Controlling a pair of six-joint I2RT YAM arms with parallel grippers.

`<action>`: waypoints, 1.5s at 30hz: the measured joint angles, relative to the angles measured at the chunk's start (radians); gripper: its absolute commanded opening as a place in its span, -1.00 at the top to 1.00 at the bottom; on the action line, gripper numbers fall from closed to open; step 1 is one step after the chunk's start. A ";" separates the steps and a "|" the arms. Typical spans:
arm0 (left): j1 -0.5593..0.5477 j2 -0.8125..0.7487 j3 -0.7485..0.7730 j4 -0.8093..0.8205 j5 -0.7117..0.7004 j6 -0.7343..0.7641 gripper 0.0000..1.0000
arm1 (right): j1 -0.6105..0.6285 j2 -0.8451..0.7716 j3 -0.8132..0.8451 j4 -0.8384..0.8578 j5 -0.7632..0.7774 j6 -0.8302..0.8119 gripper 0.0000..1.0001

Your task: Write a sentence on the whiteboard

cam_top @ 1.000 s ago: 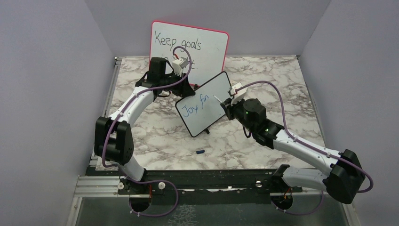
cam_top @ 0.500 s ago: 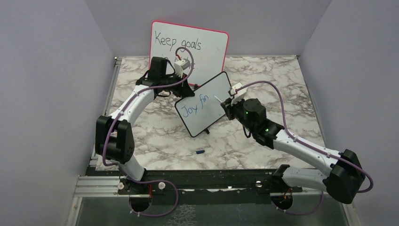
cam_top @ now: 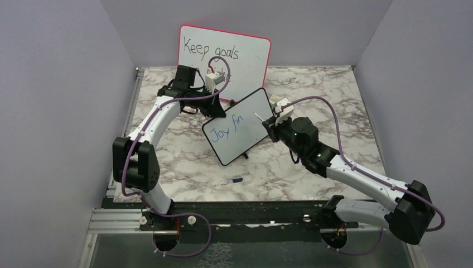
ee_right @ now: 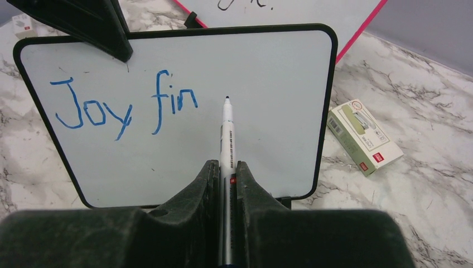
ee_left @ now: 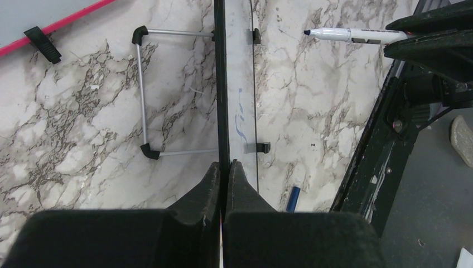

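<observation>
The small black-framed whiteboard (cam_top: 245,120) stands tilted at the middle of the table, with blue words "Joy fin" (cam_top: 228,127) on it. My left gripper (cam_top: 222,109) is shut on its upper edge; in the left wrist view the fingers (ee_left: 224,164) pinch the frame of the board (ee_left: 239,84), seen edge-on. My right gripper (cam_top: 269,124) is shut on a white marker (cam_top: 257,117). In the right wrist view the marker (ee_right: 227,134) points at the whiteboard (ee_right: 273,84) just right of "Joy fin" (ee_right: 122,106). In the left wrist view the marker (ee_left: 351,35) has its tip off the surface.
The larger pink-framed whiteboard (cam_top: 245,53) with black "Keep goals" leans on the back wall. A blue marker cap (cam_top: 236,180) lies on the marble table near the front, and it also shows in the left wrist view (ee_left: 294,198). A small green-and-white box (ee_right: 365,137) lies right of the board.
My left arm has shifted the whiteboard a little to the left and toward the front. The right gripper with the marker has hardly moved. No new letters have appeared.
</observation>
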 measured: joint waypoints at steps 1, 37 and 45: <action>0.001 0.000 0.000 -0.005 0.003 0.007 1.00 | 0.000 0.000 0.000 0.000 -0.005 -0.003 0.99; 0.006 0.003 -0.016 0.023 0.007 0.011 1.00 | 0.000 0.162 0.044 0.043 -0.082 -0.109 0.99; 0.006 0.003 -0.019 0.027 0.007 0.008 1.00 | 0.000 0.179 0.053 0.049 -0.092 -0.118 0.99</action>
